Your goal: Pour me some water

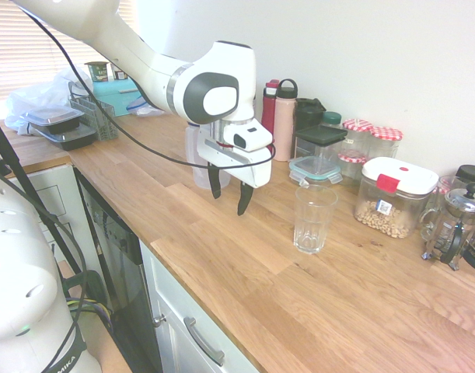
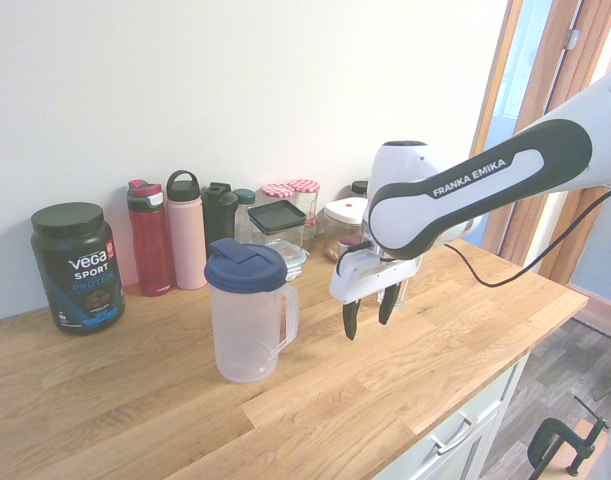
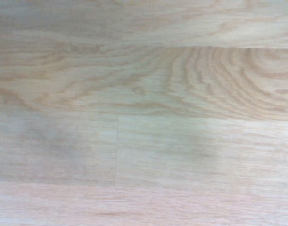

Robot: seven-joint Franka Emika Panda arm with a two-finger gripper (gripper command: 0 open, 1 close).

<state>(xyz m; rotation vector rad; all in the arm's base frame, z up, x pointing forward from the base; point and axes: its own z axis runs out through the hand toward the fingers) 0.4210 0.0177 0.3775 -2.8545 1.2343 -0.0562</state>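
Note:
A clear plastic pitcher (image 2: 247,320) with a dark blue lid stands on the wooden counter (image 2: 315,410); in the first exterior view the arm hides most of the pitcher (image 1: 195,167). An empty clear drinking glass (image 1: 313,218) stands to one side, partly hidden behind the gripper in the second exterior view. My gripper (image 1: 229,199) (image 2: 369,313) hangs open above the counter between pitcher and glass, holding nothing. Bare counter wood (image 3: 144,113) fills the wrist view, with a pale curved edge at its left border.
Along the wall stand a red bottle (image 2: 149,237), a pink bottle (image 2: 186,229), a black protein tub (image 2: 77,266), food containers (image 1: 394,196), jars and a French press (image 1: 455,225). Trays (image 1: 62,128) sit at the counter's far end. The counter's front edge (image 1: 198,303) drops to drawers.

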